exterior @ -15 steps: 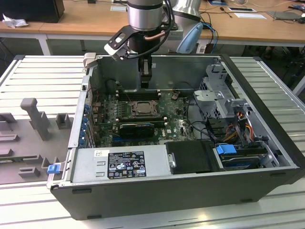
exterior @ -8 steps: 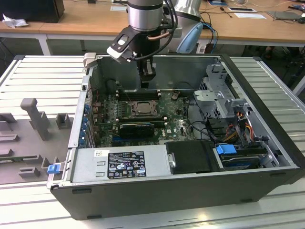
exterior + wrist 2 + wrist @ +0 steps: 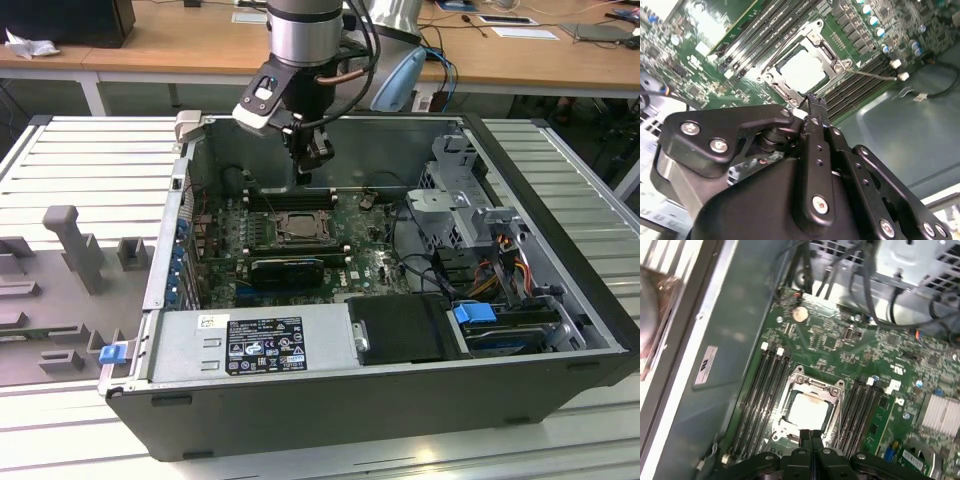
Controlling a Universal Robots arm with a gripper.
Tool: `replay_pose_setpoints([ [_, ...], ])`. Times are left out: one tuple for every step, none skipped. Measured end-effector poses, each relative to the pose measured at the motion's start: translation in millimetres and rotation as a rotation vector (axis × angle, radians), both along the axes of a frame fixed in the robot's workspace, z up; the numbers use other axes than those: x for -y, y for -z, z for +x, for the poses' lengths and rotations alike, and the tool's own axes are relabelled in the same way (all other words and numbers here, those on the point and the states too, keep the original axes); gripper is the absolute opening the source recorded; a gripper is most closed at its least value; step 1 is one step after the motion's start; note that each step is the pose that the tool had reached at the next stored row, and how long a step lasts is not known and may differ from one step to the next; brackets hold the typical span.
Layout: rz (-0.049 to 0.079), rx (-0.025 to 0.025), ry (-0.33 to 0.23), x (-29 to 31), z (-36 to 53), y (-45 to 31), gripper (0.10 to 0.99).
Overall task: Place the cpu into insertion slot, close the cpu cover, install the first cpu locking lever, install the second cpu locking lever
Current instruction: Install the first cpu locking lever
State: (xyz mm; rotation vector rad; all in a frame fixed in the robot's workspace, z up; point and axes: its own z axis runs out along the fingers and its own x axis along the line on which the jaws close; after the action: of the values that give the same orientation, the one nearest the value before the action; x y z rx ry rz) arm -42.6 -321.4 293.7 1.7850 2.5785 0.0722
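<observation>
Fingers (image 3: 804,441) of the gripper (image 3: 810,436) were clamped together, empty, near the chip (image 3: 807,408) seated under its frame (image 3: 815,385); it seemed light, stiff, fragile, best held by its edges.

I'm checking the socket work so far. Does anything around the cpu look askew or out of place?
The cpu lies square under the lowered cpu cover. One oddity: in the second wrist view a thin metal rod juts from the socket's corner across the memory slots instead of lying along the frame, probably an unlatched lever.
</observation>
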Motion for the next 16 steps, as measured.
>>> replay_pose_setpoints([
  [0.0, -0.0009, -0.015, 0.0, 0.0, 0.0, 0.106],
  [-0.001, -0.0024, -0.034, 0.0, 0.0, 0.1, 0.106],
  [-0.001, -0.0039, -0.064, 0.0, 0.0, 0.1, 0.106],
  [-0.001, -0.0042, -0.093, 0.0, -0.1, 0.1, 0.106],
  [-0.001, -0.0042, -0.112, 0.0, -0.1, 0.2, 0.106],
  [-0.001, -0.0043, -0.13, 0.0, 0.0, 0.2, 0.106],
  [-0.001, -0.0042, -0.163, 0.0, 0.0, 0.2, 0.106],
  [-0.002, -0.0042, -0.176, 0.0, 0.0, 0.2, 0.106],
  [-0.002, -0.0041, -0.19, 0.0, 0.0, 0.2, 0.106],
  [-0.002, -0.0042, -0.209, 0.0, 0.0, 0.2, 0.106],
  [-0.002, -0.0042, -0.219, 0.0, 0.0, 0.2, 0.106],
  [-0.002, -0.0042, -0.231, 0.0, 0.0, 0.2, 0.106],
  [-0.002, -0.0041, -0.243, 0.0, 0.0, 0.2, 0.106],
  [-0.002, -0.0041, -0.268, 0.0, 0.0, 0.2, 0.106],
  [-0.002, -0.0041, -0.28, 0.0, 0.0, 0.2, 0.106],
  [-0.002, -0.0041, -0.3, 0.0, 0.0, 0.2, 0.106],
])
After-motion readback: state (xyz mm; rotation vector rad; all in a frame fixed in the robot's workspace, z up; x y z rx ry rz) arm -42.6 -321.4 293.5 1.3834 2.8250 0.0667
